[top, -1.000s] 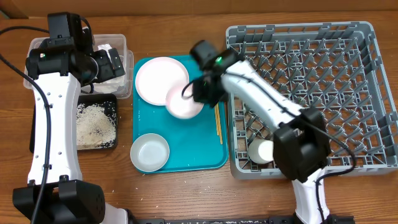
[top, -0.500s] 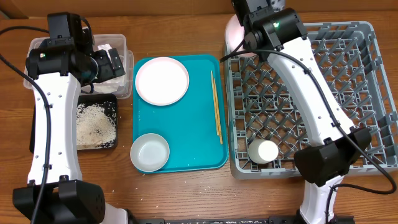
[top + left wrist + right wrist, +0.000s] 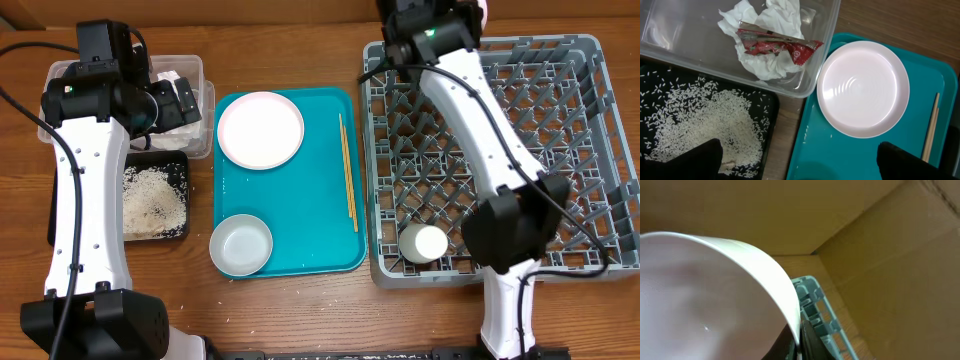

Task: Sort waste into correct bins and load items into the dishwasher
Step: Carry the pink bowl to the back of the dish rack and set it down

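overhead. right gripper (image 3: 460,12) at the far left corner of the grey dish rack (image 3: 600,150), closed on a pale pink-white dish (image 3: 482,8). only a sliver of the dish shows at the frame edge. left gripper (image 3: 180,100) over the clear tub (image 3: 205,75), jaws wide, holding nothing. teal tray (image 3: 300,230) carries a round plate (image 3: 260,130), a small bowl (image 3: 241,245) and two chopsticks (image 3: 347,170). the chopsticks lie side by side, long axis far-to-near, parallel to the tray's right edge. white cup (image 3: 430,243) in the rack's near left part. rice (image 3: 152,198) in the black tray (image 3: 182,232).

left wrist. napkin (image 3: 765,65) and red wrapper (image 3: 775,44) lie inside the tub. fingertips (image 3: 700,160) well apart, nothing between.

right wrist. the dish fills the left half, pinched at its rim. it is round, so it has no long axis. it stands tilted on edge, probably hollow side toward the lens, though the view is too close to be sure.

hazards. the thin rim pinch may let the smooth dish pivot or slip. so near the far wall, it could drop outside the rack. lowered flat, it would ride on the pegs.
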`<state>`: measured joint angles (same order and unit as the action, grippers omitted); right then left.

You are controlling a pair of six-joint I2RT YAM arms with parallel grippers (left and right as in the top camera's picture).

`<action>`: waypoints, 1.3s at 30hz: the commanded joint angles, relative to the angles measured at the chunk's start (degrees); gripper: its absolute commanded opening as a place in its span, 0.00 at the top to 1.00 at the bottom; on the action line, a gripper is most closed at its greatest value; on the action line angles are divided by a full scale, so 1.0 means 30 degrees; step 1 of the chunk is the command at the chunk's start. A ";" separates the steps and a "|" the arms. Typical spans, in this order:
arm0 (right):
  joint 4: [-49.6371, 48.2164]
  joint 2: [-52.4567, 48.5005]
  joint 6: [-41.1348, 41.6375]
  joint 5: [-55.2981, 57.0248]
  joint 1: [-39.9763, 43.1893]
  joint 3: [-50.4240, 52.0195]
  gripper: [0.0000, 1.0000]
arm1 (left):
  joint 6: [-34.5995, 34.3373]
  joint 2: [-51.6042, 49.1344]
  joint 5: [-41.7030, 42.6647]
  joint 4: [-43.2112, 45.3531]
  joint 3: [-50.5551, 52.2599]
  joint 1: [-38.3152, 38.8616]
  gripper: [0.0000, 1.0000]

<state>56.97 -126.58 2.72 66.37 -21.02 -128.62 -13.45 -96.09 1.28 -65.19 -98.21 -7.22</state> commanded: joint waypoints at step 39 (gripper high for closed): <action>-0.0401 -0.3643 -0.2849 0.1348 0.0153 0.0036 0.81 | -0.0306 0.0197 -0.0073 -0.0066 -0.0299 0.0036 0.00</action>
<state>55.59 -137.34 -6.24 69.89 -19.97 -128.44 -13.56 -96.09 1.28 -65.21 -98.21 -7.22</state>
